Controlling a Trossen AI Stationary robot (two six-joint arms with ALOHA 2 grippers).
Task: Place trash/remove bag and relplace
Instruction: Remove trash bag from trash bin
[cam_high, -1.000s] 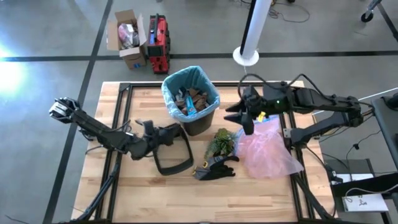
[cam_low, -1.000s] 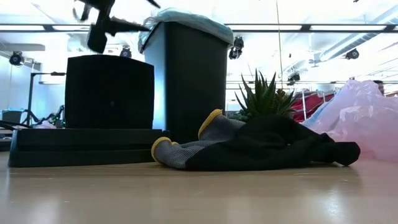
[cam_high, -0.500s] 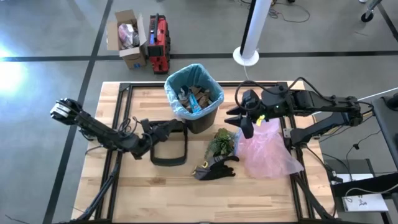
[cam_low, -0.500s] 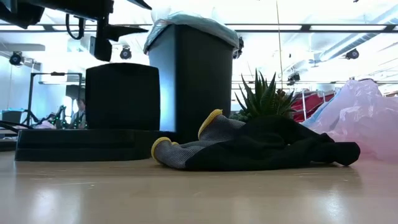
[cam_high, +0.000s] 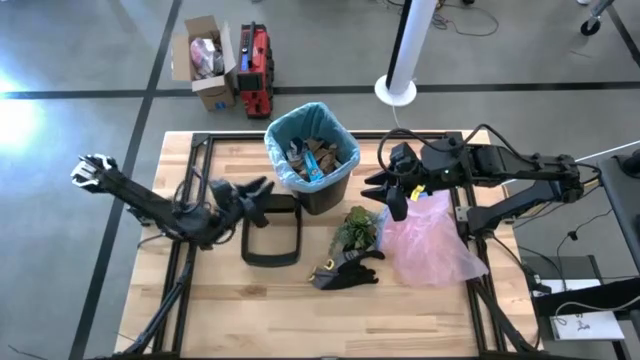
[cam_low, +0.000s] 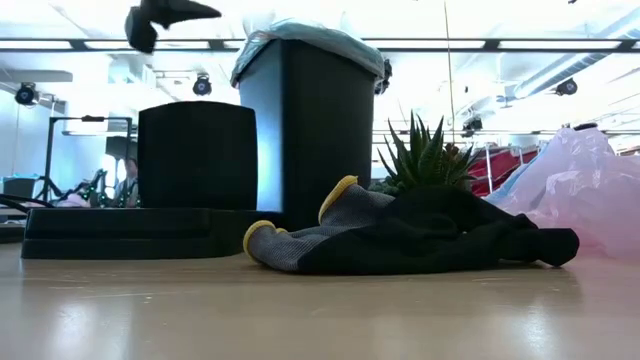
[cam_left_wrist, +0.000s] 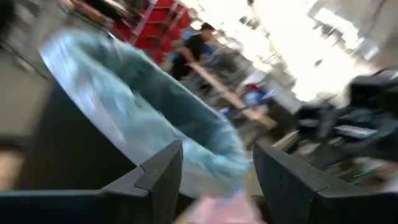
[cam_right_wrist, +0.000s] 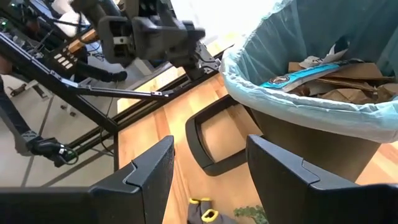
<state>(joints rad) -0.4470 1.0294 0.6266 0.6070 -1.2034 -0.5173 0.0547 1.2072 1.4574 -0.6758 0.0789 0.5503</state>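
While the bag (cam_high: 285, 160) lines its bin, trash (cam_high: 312, 158) lies half buried.

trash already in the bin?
Yes, brown paper pieces and a wrapper lie inside the teal-lined bin in the high and right wrist views.
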